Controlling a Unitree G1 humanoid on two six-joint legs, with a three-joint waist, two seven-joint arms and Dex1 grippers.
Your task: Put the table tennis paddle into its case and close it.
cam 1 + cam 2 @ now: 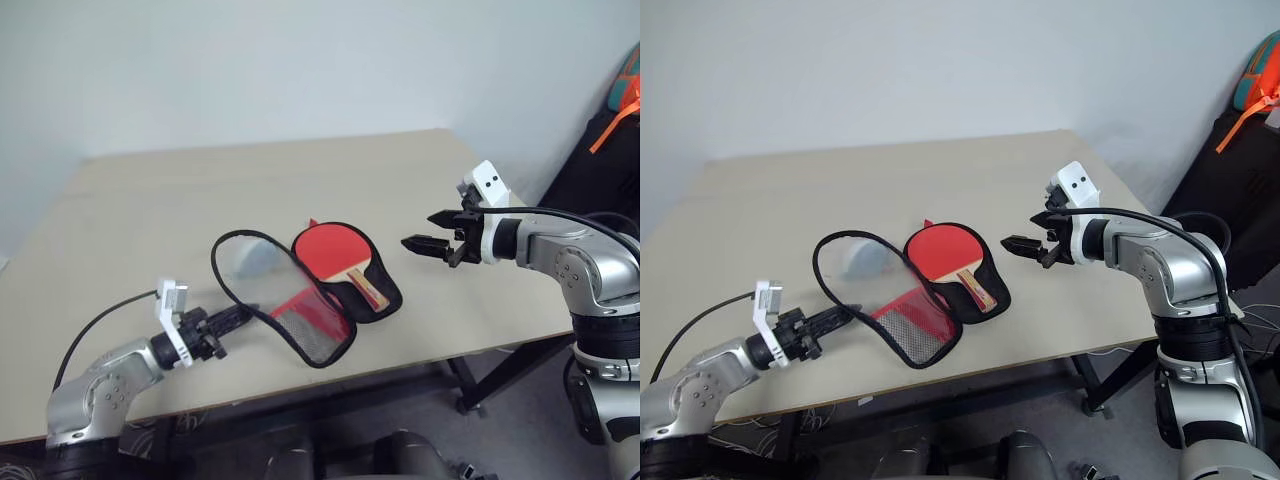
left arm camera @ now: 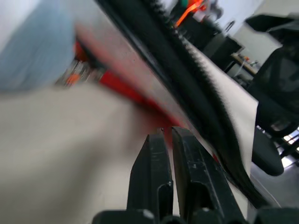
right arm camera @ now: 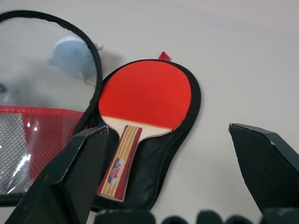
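The table tennis paddle (image 3: 142, 100) lies red face up in the right half of the opened case (image 1: 345, 300), around the middle of the table. The left gripper (image 1: 245, 312), pressed together, sits at the raised flap's rim. The right gripper (image 1: 418, 236) hovers spread wide beside it.

Left hand (image 1: 235, 318) sits low, pointing forward and toward the robot's right, its two black fingers (image 2: 161, 175) pressed together. Right hand (image 1: 428, 240) is raised higher, angled slightly downward toward the left, fingers (image 3: 268, 163) spread wide.
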